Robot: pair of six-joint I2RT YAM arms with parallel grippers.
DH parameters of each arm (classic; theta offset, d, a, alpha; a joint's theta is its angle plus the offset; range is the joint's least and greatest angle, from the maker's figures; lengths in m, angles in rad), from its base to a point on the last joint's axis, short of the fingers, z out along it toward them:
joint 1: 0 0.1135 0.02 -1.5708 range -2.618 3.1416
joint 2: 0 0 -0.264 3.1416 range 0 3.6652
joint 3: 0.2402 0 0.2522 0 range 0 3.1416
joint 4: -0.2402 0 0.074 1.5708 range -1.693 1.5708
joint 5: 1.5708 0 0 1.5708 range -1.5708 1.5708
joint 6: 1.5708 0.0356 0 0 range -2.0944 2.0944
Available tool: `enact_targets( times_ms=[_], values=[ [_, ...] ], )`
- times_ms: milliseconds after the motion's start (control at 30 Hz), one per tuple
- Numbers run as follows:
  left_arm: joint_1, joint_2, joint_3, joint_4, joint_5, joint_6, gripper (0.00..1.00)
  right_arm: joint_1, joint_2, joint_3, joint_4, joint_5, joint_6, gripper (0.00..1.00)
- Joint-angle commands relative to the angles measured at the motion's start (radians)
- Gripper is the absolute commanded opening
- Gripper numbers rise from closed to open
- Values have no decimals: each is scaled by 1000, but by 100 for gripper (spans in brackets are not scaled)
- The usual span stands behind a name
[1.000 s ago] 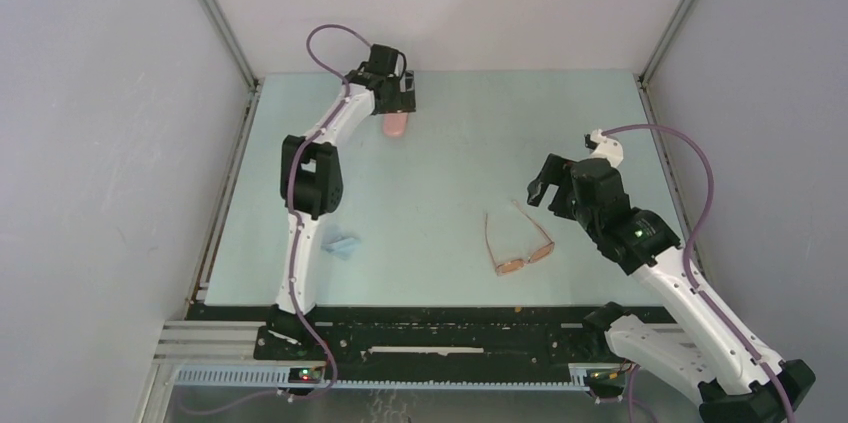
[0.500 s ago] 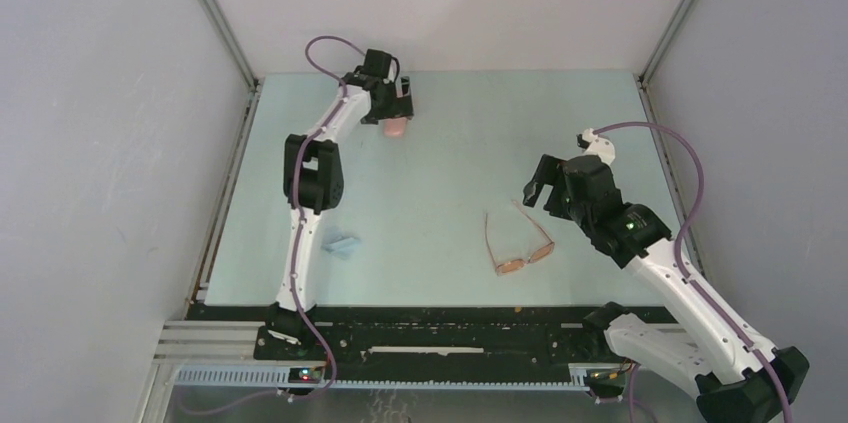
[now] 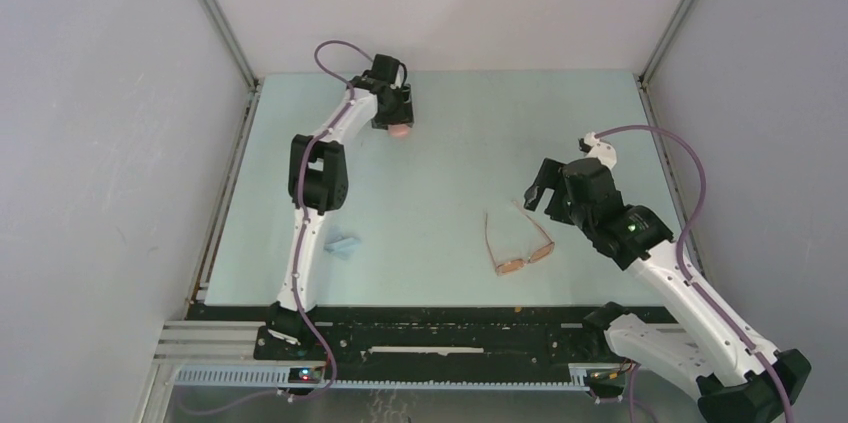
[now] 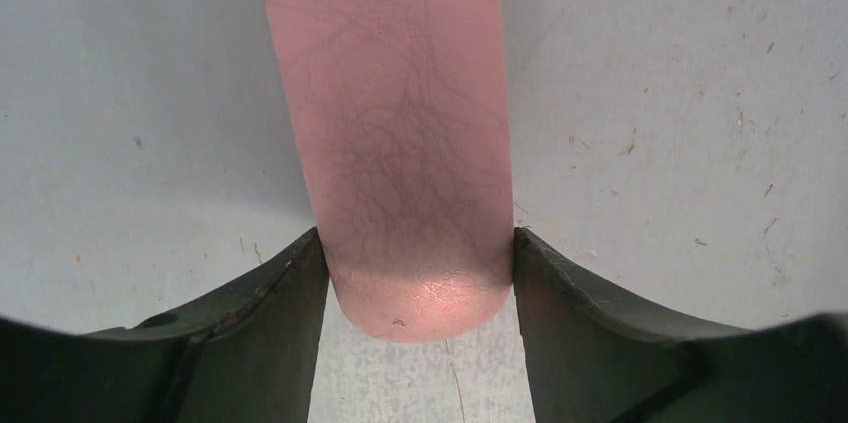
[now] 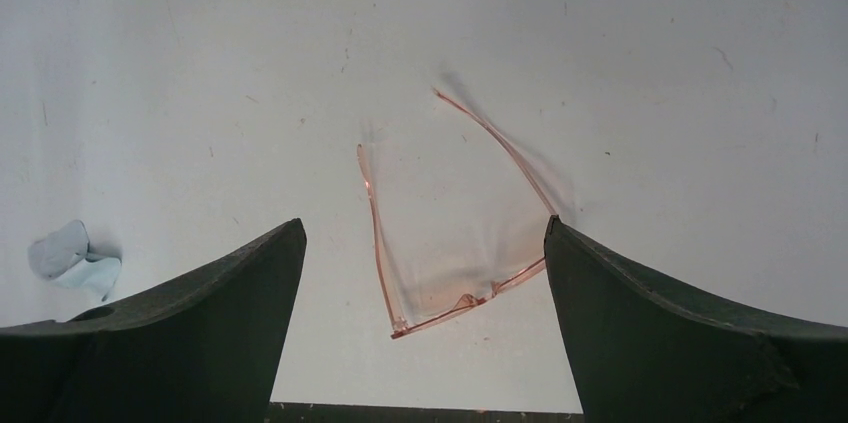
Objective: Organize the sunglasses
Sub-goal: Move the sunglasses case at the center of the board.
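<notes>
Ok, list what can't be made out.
Pink case: far end cut off by the left wrist view's top edge; left hand covers most of it from above.
Left hand's grip: touching or squeezing, unclear.
Sunglasses: one hinge behind a finger of the right hand, right wrist view.

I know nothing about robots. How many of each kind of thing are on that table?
sunglasses: 1
pink case: 1
blue cloth: 1
Total: 3

The left arm (image 3: 298, 243) and right arm (image 3: 690, 298) are showing white links with black joints. Purple cables (image 3: 336, 43) are looping along both
</notes>
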Motion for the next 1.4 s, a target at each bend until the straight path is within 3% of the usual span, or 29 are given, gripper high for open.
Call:
enact_targets(
  times_ms=[0, 233, 467, 633, 900, 1033, 1133, 1367],
  values=[
    [1, -82, -22, 7, 42, 8, 58, 10, -40, 12, -23, 20, 37, 98],
    [-41, -370, -424, 75, 17, -41, 52, 15, -68, 11, -46, 18, 63, 98],
    [-199, -682, -914, 184, -88, -136, 55, 24, -64, -19, -8, -48, 70, 98],
    [-326, -813, -1109, 231, -118, -255, 54, 36, -46, -39, 0, -52, 86, 97],
    [-540, -841, -1190, 309, -160, -429, 61, 51, -49, -59, -5, -16, 151, 98],
    [-564, -816, -1141, 285, -135, -466, 91, 85, -90, -83, 22, 47, 138, 99],
    [-564, -873, -1124, 266, -139, -455, 99, 136, -112, -90, 10, 148, 122, 100],
    [-546, -1161, -1134, 204, -186, -399, 100, 167, -7, -37, -29, 37, 117, 100]
  ],
)
